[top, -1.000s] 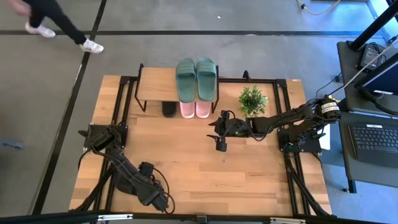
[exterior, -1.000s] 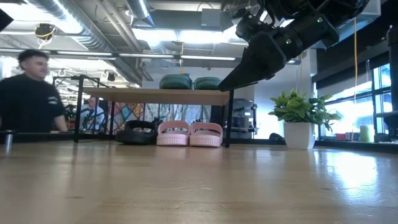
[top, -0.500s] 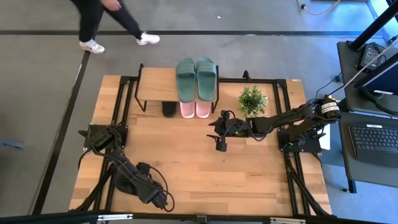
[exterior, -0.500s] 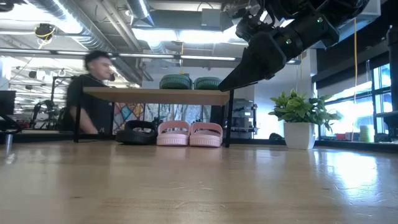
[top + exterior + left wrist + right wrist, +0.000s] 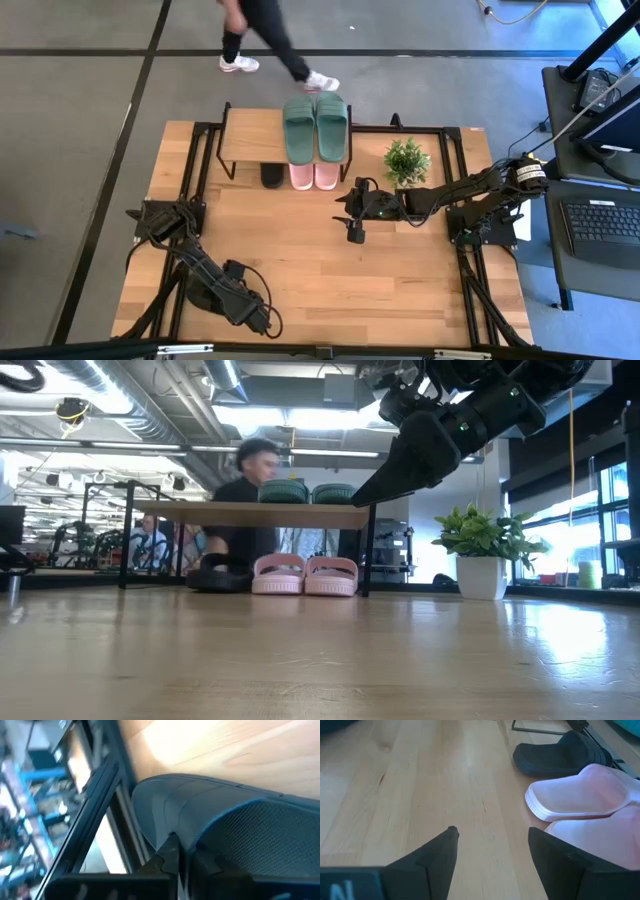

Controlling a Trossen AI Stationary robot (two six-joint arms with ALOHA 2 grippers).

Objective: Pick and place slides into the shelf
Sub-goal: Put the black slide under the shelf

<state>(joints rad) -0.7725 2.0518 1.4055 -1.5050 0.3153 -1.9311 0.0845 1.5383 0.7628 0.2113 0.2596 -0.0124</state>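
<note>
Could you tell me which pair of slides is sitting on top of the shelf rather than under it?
The dark green pair lies on the shelf's top board. The pink pair and a black slide sit below, on the table.

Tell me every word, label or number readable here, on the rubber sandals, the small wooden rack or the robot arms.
No text reads in full.
Right gripper: a pale letter fragment on its body, perhaps "N", cut off by the picture's edge; unreadable.
Dark green rubber slides, pale pink slides, black slide, and the wooden-topped, black-framed shelf: no markings visible.
</note>
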